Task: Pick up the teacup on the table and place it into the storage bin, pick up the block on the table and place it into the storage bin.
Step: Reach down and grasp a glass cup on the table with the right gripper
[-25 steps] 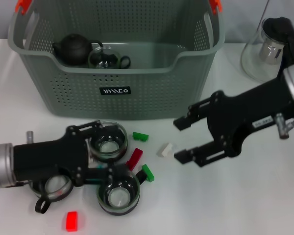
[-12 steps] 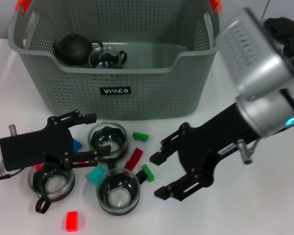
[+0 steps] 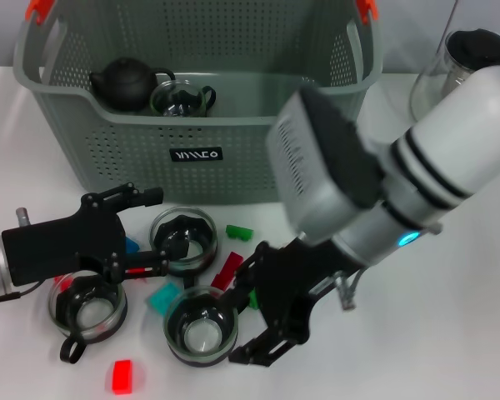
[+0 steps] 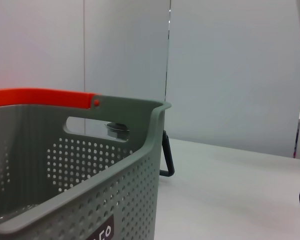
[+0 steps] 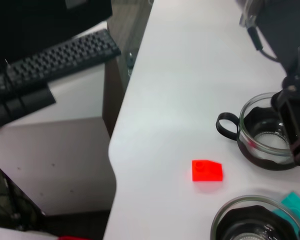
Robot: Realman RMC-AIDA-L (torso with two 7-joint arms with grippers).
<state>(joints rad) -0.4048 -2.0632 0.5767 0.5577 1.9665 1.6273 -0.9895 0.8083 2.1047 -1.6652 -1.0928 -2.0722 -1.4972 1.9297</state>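
The grey-green storage bin (image 3: 233, 150) stands at the back and holds a dark teapot (image 3: 127, 82) and a glass teacup (image 3: 179, 100). It also shows in the left wrist view (image 4: 90, 170). Three glass teacups stand on the table: back (image 3: 183, 240), left (image 3: 87, 307) and front (image 3: 202, 327). Blocks lie around them: red (image 3: 122, 376), teal (image 3: 162, 297), green (image 3: 239, 232) and dark red (image 3: 229, 268). My left gripper (image 3: 157, 232) is open, just left of the back teacup. My right gripper (image 3: 237, 327) is open, at the right side of the front teacup.
A glass pitcher (image 3: 467, 58) stands at the back right. The right wrist view shows the red block (image 5: 207, 170), the left teacup (image 5: 262, 132), the table's edge (image 5: 117, 150) and a keyboard (image 5: 55, 60) beyond it.
My right arm swung down and left, from beside the white block to the front teacup, and now hides that block. My left gripper drew back to the left.
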